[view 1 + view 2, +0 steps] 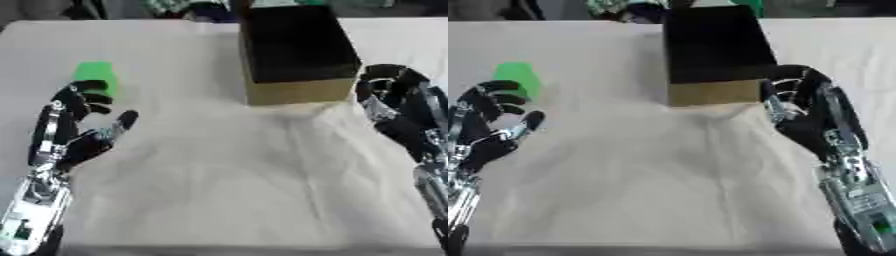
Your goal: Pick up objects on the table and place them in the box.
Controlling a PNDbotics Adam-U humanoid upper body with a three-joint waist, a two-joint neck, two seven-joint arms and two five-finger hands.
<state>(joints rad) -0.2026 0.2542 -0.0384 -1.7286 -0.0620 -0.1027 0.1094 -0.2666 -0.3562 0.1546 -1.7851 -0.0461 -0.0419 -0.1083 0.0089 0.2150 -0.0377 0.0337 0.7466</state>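
The box (297, 52) stands on the cloth-covered table (245, 190), toward its far edge and a little right of the middle. Well to the left of the box, and slightly nearer, a small block (96, 75) lies on the cloth. The left hand (74, 130) is left of the box and nearer than it, its fingertips just beside the block's near side. The right hand (807, 107) is just beside the box's near right corner.
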